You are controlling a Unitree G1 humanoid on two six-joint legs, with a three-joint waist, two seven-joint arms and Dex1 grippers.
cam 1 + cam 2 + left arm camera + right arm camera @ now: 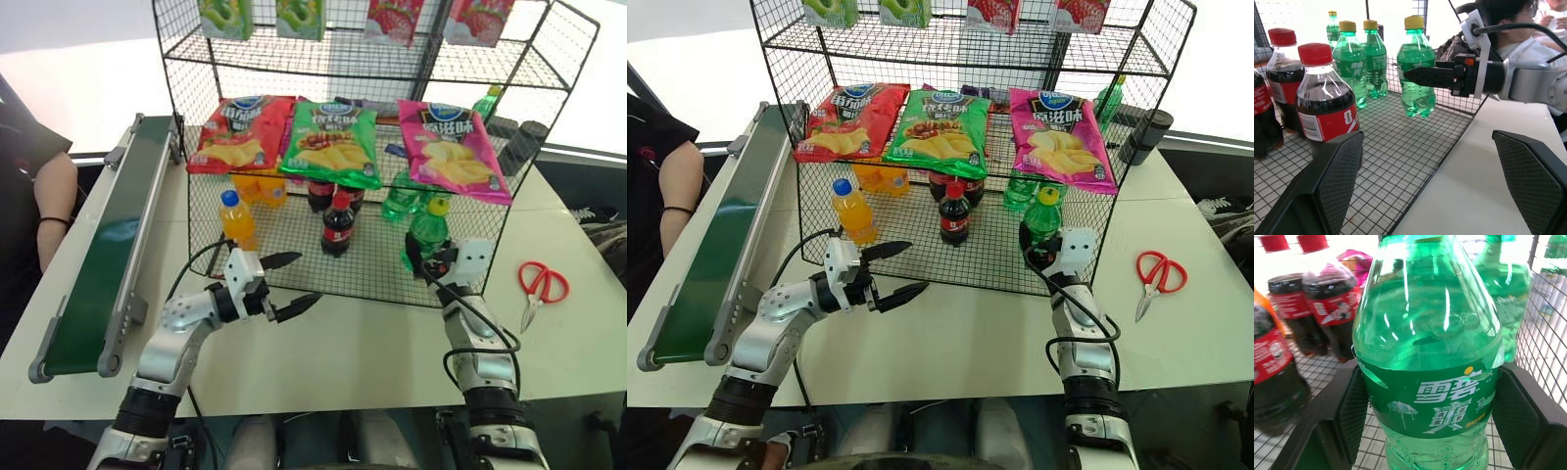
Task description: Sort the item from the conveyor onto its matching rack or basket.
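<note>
The item, a clear-green soda bottle (pixel 429 230) with a yellow cap, is upright over the front right part of the black wire rack's (pixel 382 274) bottom shelf. My right gripper (pixel 428 257) is shut on its lower body, one pad on each side of the label (pixel 1425 401). In the left wrist view the item (pixel 1417 63) is just above or on the mesh; I cannot tell which. My left gripper (pixel 306 279) stands open and empty at the shelf's front edge, left of the cola bottles. The dark-green conveyor (pixel 103 255) runs along the table's left side with nothing on it.
On the bottom shelf stand orange bottles (pixel 236 220), cola bottles (pixel 337 225) and more green bottles (pixel 1359 63). Chip bags (pixel 333 142) lie on the tier above. Red scissors (pixel 539 286) lie on the table to the right. A person's arm (pixel 54 211) is beside the conveyor.
</note>
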